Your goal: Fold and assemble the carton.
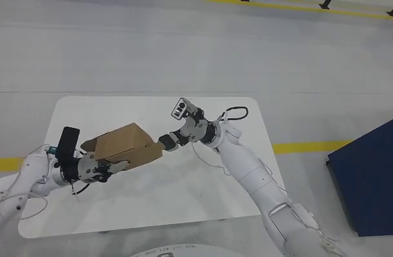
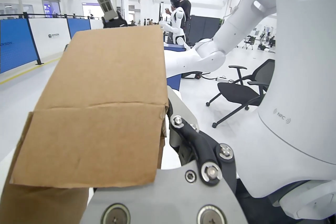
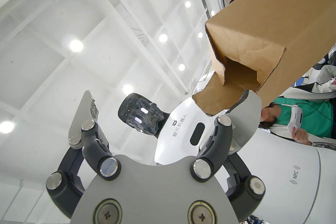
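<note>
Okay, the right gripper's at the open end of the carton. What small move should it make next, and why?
Probably nudge the right gripper inward to press the loose flap into the carton. Its jaws are open, one finger touches that flap, the end gapes, and the left gripper holds the far end.
</note>
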